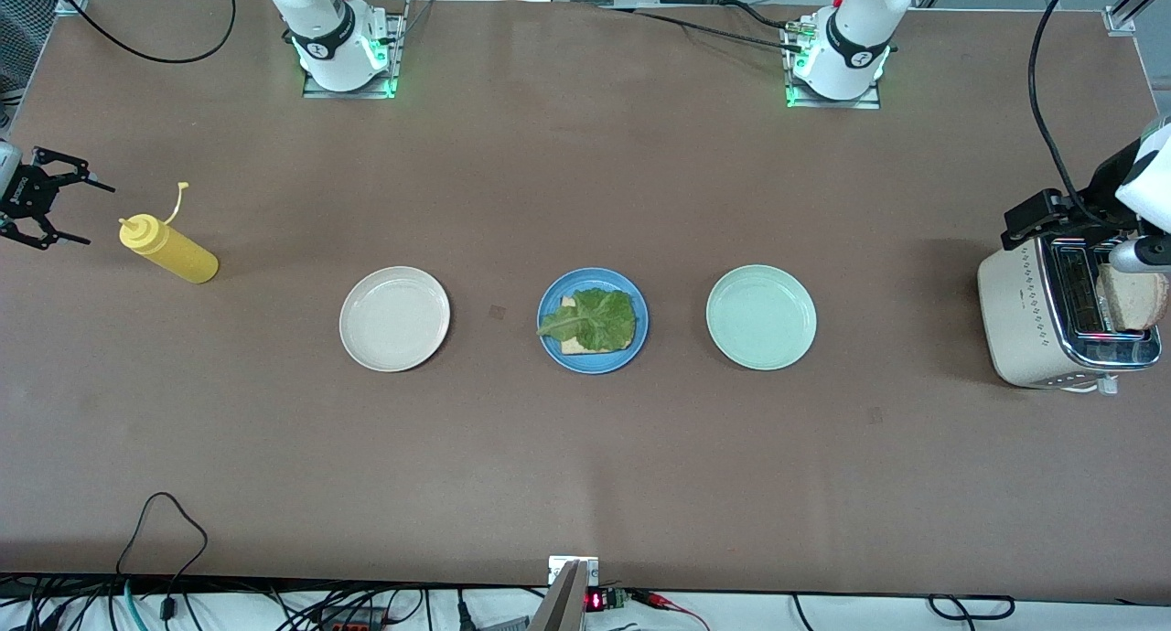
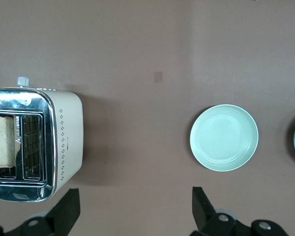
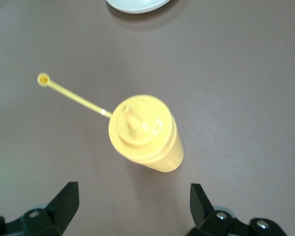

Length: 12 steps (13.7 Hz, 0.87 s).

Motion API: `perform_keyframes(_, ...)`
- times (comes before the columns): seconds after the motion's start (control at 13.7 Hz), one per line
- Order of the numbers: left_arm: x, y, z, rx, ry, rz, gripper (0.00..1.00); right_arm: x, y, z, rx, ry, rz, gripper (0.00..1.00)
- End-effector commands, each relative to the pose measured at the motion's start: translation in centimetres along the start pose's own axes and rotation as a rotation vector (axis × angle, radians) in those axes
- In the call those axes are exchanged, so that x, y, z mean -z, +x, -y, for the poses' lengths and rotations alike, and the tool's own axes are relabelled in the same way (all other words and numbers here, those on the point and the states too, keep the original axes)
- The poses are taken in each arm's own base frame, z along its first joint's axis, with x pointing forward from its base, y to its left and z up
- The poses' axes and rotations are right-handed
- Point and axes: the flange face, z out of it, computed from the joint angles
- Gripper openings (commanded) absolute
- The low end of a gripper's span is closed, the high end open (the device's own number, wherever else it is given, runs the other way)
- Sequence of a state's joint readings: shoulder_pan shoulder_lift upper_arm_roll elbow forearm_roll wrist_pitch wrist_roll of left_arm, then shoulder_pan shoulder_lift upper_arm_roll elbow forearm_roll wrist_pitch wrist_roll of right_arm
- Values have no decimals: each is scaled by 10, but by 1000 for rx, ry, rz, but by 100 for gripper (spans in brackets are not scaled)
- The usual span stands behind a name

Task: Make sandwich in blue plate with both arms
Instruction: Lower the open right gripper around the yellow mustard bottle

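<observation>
Overhead, both claws wide open: left claw above the toaster, right claw beside the mustard bottle.

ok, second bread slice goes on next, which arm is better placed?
Left, probably. The left gripper hangs open over the toaster, where a bread slice stands in a slot. The right gripper is open beside the mustard bottle. The blue plate holds bread and lettuce.

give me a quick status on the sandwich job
Left gripper open over toaster; right gripper open by mustard bottle. Blue plate: bread, lettuce, no top slice. Nothing blocking.
</observation>
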<state>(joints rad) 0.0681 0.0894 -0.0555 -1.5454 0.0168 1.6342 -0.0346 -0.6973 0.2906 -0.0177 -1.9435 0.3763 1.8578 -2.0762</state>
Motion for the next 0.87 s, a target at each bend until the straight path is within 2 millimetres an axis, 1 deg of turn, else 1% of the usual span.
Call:
perform_keyframes(0.0,3,2,1,-15,-20,-5,100,-19,-38,-8,41,-4,-89,100)
perform_keyframes(0.07,4,2,0,-15,-22,-5,100,-34,-54,-7,44,2,-130,100)
perform_keyframes(0.15,4,1,1,-13,-23,-2,100,-46,-63,-8,56,2,-164,100)
perform_keyframes(0.36,3,1,1,-13,-23,1,100,-85,-98,-2,85,-14,-278,100)
perform_keyframes(0.44,3,1,1,-13,-23,1,100,-95,-106,-1,82,-17,-307,100)
perform_keyframes(0.51,4,0,1,-14,-23,3,100,-103,-111,-1,85,-19,-346,100)
perform_keyframes(0.58,4,0,1,-14,-23,6,100,-107,-112,-3,96,-25,-390,100)
perform_keyframes(0.8,3,-1,0,-15,-23,9,100,-112,-115,-15,142,-59,-500,100)
